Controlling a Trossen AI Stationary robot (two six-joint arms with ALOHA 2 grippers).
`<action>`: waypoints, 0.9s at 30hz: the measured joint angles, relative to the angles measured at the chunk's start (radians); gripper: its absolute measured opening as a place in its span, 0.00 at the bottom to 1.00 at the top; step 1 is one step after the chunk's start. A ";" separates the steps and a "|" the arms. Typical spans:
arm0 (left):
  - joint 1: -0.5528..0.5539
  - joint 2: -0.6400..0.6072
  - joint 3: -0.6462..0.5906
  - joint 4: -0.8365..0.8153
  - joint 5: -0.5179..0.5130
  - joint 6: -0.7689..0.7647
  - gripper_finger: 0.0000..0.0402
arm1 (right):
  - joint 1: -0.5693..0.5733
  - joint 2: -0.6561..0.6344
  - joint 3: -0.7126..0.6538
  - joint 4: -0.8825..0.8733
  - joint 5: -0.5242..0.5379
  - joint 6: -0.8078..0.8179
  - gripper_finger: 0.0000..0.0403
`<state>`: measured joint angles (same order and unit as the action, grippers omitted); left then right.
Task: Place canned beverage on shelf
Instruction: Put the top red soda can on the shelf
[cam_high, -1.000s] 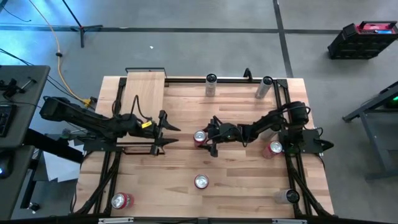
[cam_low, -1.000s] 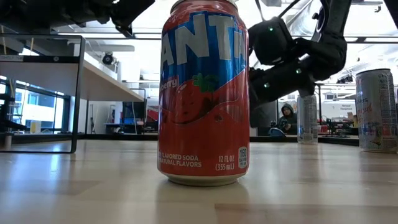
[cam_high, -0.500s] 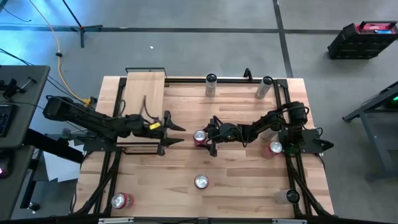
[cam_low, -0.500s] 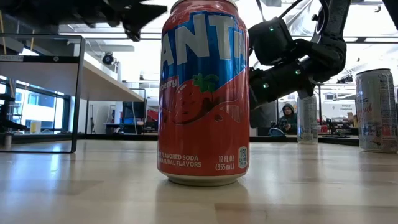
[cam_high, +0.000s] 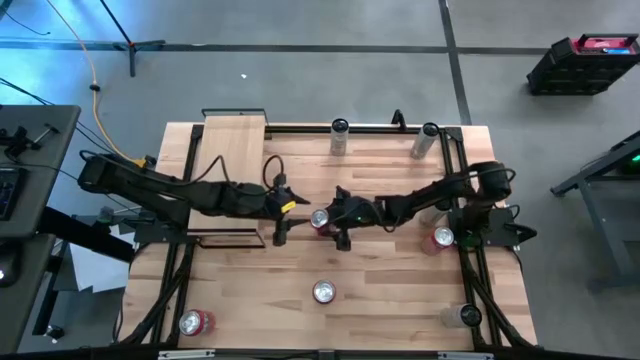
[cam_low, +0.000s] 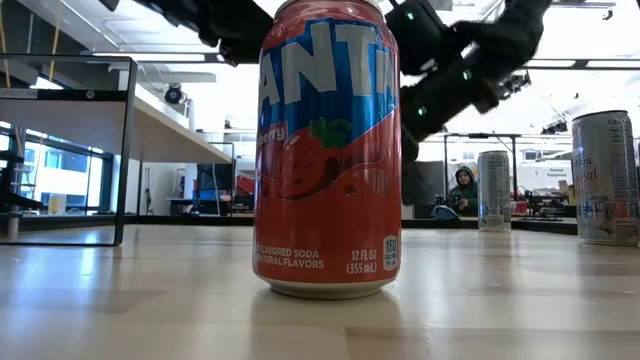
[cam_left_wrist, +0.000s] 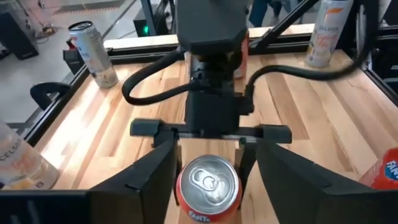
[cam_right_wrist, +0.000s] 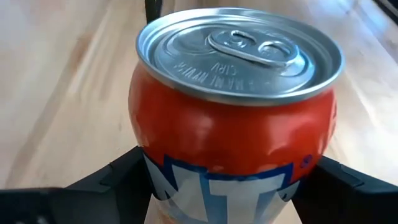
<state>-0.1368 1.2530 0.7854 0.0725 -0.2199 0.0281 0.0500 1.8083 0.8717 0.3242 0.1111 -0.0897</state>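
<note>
A red canned beverage (cam_high: 320, 218) with a silver top stands upright at mid-table, and my right gripper (cam_high: 331, 220) is shut on it, reaching in from the table's right. My left gripper (cam_high: 290, 214) is open just to the can's left and points at it, touching nothing. In the left wrist view the can (cam_left_wrist: 208, 183) shows ahead, between my own spread fingers. The shelf (cam_high: 235, 135), a pale board in a black frame, stands at the far left. In the low view a nearer can hides the held one. My right gripper pinches the can's round side wall (cam_right_wrist: 155, 177) between its two fingers (cam_right_wrist: 118, 180), one on each opposite side, below the shoulder. The fingers come from the table's right, slanting downward. The can stays upright; whether its base rests on the table is hidden.
Two tall pale cans (cam_high: 340, 135) (cam_high: 428, 140) stand at the far edge. A red can (cam_high: 440, 237) sits by the right arm's base. Another red can (cam_high: 323, 291) stands near the front middle, large in the low view (cam_low: 325, 150). Other cans (cam_high: 195, 322) (cam_high: 462, 316) occupy the near corners.
My left gripper has moved toward the table's right, up to the can, and has tipped down to point less nearly level. My right gripper has risen a little and tipped more steeply downward while staying at the can.
</note>
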 joint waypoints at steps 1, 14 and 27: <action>0.002 0.000 0.006 -0.012 0.000 -0.001 0.58 | 0.002 -0.010 0.019 -0.053 0.017 -0.011 0.72; 0.019 0.087 0.011 -0.053 -0.026 0.062 0.86 | 0.017 -0.029 0.220 -0.390 0.097 -0.016 0.73; 0.019 0.124 0.011 0.001 -0.019 0.081 0.86 | 0.040 -0.029 0.283 -0.479 0.086 0.030 0.73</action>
<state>-0.1181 1.3770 0.7967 0.0733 -0.2391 0.1089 0.0899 1.7794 1.1551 -0.1544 0.1971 -0.0602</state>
